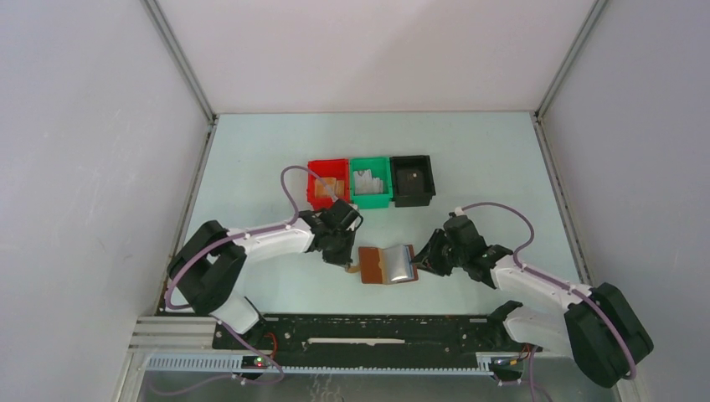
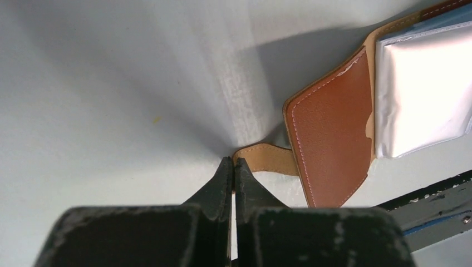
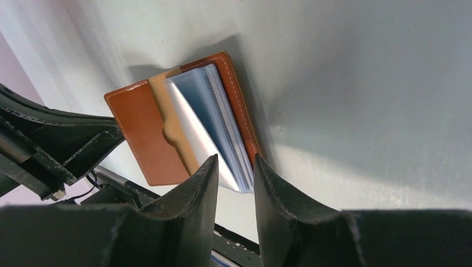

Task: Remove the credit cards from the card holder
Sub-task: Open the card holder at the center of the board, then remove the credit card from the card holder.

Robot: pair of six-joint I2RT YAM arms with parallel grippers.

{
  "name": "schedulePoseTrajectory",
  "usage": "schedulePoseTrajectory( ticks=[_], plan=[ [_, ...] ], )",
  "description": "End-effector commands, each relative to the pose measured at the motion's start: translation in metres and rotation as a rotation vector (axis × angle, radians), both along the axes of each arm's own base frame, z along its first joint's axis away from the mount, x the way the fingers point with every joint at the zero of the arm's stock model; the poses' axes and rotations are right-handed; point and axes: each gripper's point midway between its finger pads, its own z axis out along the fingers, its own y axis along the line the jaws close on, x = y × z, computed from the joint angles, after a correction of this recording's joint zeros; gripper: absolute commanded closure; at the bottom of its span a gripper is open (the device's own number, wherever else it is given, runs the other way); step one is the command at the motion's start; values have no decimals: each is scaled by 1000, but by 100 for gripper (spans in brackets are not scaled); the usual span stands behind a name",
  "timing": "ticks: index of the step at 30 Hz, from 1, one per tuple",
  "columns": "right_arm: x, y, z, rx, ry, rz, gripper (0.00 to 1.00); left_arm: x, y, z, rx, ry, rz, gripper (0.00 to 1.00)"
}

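Observation:
The card holder [image 1: 385, 265] lies open on the table, brown leather with blue-grey plastic inner sleeves [image 3: 214, 119]. My left gripper [image 1: 351, 265] is at its left end, jaws pressed together on the tip of the tan side tab [image 2: 268, 158]; the fingertips [image 2: 226, 167] touch the table. My right gripper [image 1: 421, 261] is at the holder's right edge, jaws a little apart, and the sleeves' lower corner [image 3: 240, 177] sits between the fingertips [image 3: 209, 167]. No dark credit cards show; they are hidden or out of view.
Red [image 1: 327, 184], green [image 1: 371, 182] and black [image 1: 413, 179] square bins stand in a row behind the holder; the red one holds tan blocks. The black base rail [image 1: 360, 331] runs along the near edge. Enclosure walls stand left and right.

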Motion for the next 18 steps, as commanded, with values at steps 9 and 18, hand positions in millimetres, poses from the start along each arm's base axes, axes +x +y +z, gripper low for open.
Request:
schedulePoseTrajectory(
  ticks=[9,18],
  plan=[
    [12,4,27,34,-129,-20,64,3,-7,-2,-5,-1,-33,100],
    [8,20,12,42,-63,77,59,10,-21,5,-43,-2,-55,100]
  ],
)
